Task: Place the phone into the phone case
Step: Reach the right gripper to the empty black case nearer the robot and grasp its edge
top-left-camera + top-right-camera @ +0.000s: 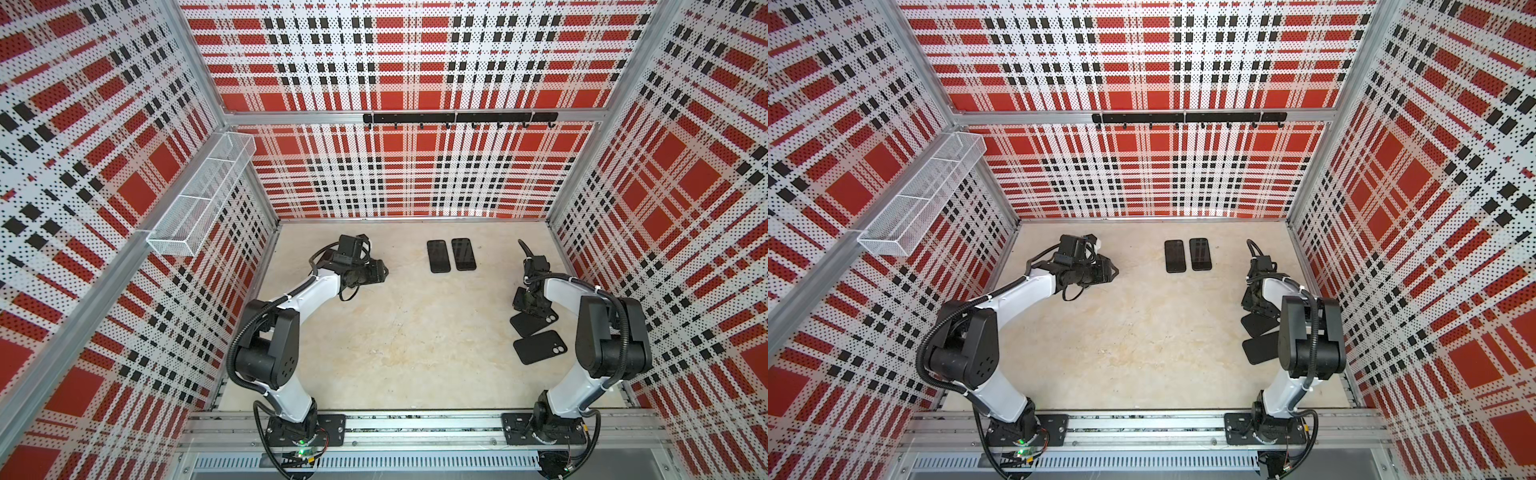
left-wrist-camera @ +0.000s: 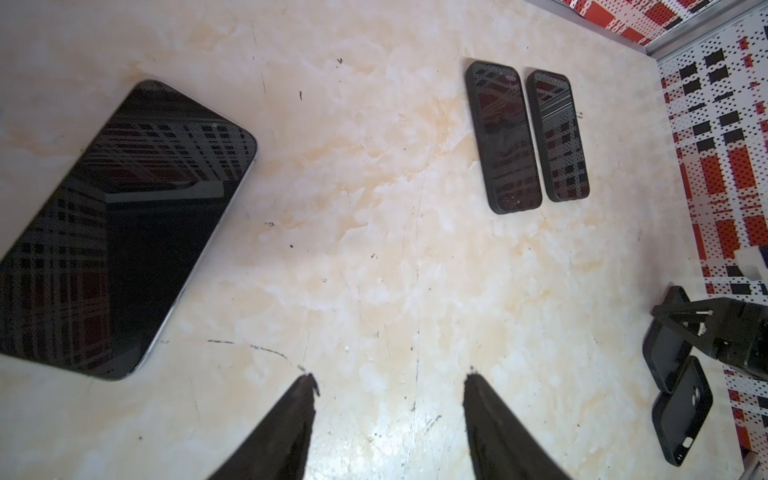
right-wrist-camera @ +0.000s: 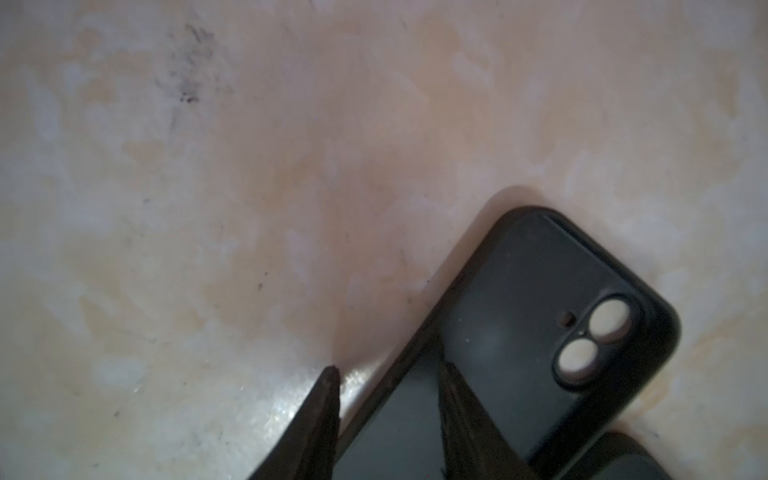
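Jaws of the right gripper [image 3: 388,368] stand apart, straddling one edge of a phone case [image 3: 519,291] — left gripper [image 2: 390,374] gapes, empty, near a phone [image 2: 124,228].

Three phones [image 2: 120,228] [image 2: 503,137] [image 2: 557,135] (two look cased) and two empty cases [image 2: 663,357] [image 2: 681,409].

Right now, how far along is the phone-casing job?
Done: two cased phones lie side by side. In hand: the right tool straddles the rim of an empty case; whether it grips yet is unclear. To do: the bare phone lies clear of the open left tool, in no case, and a second empty case waits.
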Controlling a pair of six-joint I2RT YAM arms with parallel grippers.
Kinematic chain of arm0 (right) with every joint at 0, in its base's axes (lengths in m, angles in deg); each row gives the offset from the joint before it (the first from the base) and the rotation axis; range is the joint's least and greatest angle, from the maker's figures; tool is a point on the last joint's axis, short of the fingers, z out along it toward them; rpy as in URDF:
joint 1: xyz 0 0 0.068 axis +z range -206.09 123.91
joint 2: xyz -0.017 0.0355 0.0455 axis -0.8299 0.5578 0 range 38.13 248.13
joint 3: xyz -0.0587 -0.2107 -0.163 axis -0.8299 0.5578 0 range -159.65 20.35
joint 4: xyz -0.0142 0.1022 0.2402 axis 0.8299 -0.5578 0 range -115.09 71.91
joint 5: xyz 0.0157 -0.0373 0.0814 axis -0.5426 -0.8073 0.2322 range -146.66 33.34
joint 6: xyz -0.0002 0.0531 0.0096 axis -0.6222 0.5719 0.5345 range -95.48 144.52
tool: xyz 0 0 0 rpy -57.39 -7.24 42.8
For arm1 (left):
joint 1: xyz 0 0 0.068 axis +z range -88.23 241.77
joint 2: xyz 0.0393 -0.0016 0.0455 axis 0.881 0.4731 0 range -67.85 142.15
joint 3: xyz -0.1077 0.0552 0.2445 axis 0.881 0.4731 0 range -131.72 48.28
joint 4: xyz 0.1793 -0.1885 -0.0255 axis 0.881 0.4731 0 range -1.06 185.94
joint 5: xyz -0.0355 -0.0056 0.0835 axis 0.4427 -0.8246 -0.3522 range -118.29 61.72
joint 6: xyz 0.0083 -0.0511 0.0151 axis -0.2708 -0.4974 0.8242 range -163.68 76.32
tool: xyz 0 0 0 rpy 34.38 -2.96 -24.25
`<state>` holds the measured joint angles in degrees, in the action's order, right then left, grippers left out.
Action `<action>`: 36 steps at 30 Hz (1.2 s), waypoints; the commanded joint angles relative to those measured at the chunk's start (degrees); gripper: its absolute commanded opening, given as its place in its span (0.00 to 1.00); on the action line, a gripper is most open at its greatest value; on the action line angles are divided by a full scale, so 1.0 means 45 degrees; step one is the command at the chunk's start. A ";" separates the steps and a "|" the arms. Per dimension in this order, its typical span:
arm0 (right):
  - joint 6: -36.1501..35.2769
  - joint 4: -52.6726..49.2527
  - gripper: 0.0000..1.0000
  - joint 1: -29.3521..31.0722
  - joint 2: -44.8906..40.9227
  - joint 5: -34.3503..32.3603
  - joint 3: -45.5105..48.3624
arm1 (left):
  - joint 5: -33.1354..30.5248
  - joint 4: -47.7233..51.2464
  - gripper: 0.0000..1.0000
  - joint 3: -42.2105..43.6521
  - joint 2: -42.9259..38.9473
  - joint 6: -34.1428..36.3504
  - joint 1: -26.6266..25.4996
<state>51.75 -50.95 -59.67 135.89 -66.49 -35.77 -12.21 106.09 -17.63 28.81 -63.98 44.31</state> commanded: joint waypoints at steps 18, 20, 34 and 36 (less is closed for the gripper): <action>-0.0204 0.0924 0.04 -0.0279 -0.0588 0.0968 0.0460 | 0.0061 -0.0260 0.61 0.0109 -0.0508 0.0169 0.0087; -0.0474 0.0587 0.02 -0.0280 -0.1046 0.1246 0.0132 | 0.0023 -0.0275 0.61 0.0110 -0.0577 0.0193 0.0126; -0.4682 -0.1616 0.01 0.2855 -0.1566 0.3345 -0.2920 | -0.0112 -0.0236 0.61 0.0066 -0.0739 0.0227 0.0621; -0.5990 -0.1998 0.02 0.3979 -0.1230 0.3460 -0.3504 | -0.0143 -0.0246 0.61 0.0069 -0.0794 0.0232 0.1107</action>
<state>34.50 -56.02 -46.38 129.05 -54.38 -48.62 -12.23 105.83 -17.52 27.24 -63.96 46.98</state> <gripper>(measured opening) 0.046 0.607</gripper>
